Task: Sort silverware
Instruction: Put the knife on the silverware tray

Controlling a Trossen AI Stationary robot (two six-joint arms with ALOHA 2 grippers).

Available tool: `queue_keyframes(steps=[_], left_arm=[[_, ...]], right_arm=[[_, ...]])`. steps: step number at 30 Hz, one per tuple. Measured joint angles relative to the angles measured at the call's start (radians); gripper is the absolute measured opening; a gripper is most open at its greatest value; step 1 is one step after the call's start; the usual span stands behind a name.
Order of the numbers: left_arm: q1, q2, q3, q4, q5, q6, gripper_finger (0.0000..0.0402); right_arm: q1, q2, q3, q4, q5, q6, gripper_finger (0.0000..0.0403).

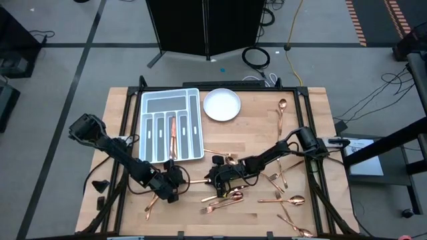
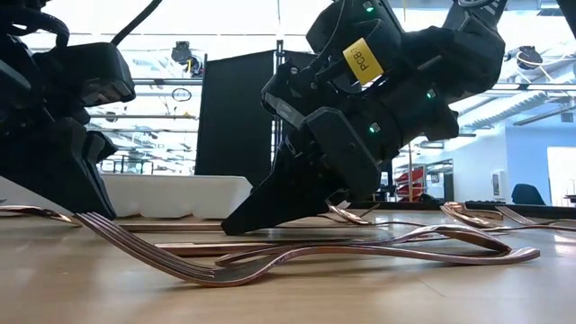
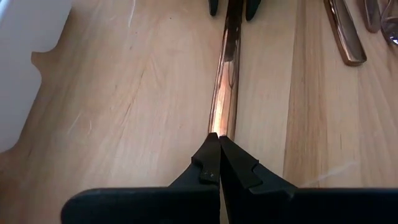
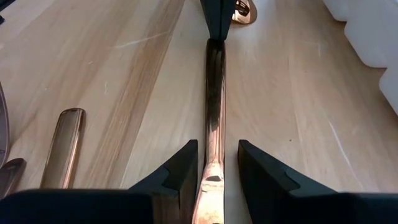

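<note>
A slim copper knife (image 1: 196, 181) lies lengthwise between my two grippers near the table's near edge. My left gripper (image 3: 219, 138) is shut on one end of it. My right gripper (image 4: 214, 163) is open at the other end, one finger on either side of the knife (image 4: 214, 93); whether a finger touches it, I cannot tell. More copper forks and spoons (image 1: 267, 193) lie scattered on the table's right half. Copper pieces lie in a slot of the grey tray (image 1: 193, 127). My left gripper pinches the knife's end (image 3: 219, 127) between its two fingertips. It comes low from the table's left side, with the fingers in line with the knife. The knife runs level away from them toward my right gripper; whether it rests on the table, I cannot tell.
The white plate (image 1: 221, 105) stands beside the tray at the far edge. A spoon (image 1: 281, 110) lies far right. A fork (image 2: 180, 256) and other curved pieces (image 2: 450, 243) lie close in front of the grippers. Bare wood shows between tray and grippers.
</note>
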Motion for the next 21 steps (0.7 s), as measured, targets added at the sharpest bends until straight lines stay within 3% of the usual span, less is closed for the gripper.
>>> queue_keyframes(steps=[7, 15, 21], left_arm=[[0.0, 0.0, -0.001, -0.002, 0.003, 0.001, 0.0], [-0.002, 0.002, -0.003, 0.016, -0.014, 0.004, 0.0], [-0.015, 0.004, -0.005, 0.076, -0.042, 0.089, 0.0016]], right_arm=[[0.0, -0.002, 0.001, -0.055, 0.001, 0.024, 0.0094], [0.0, -0.003, 0.0, -0.077, 0.005, 0.039, 0.0016], [0.0, -0.002, -0.001, -0.076, 0.003, 0.042, 0.002]])
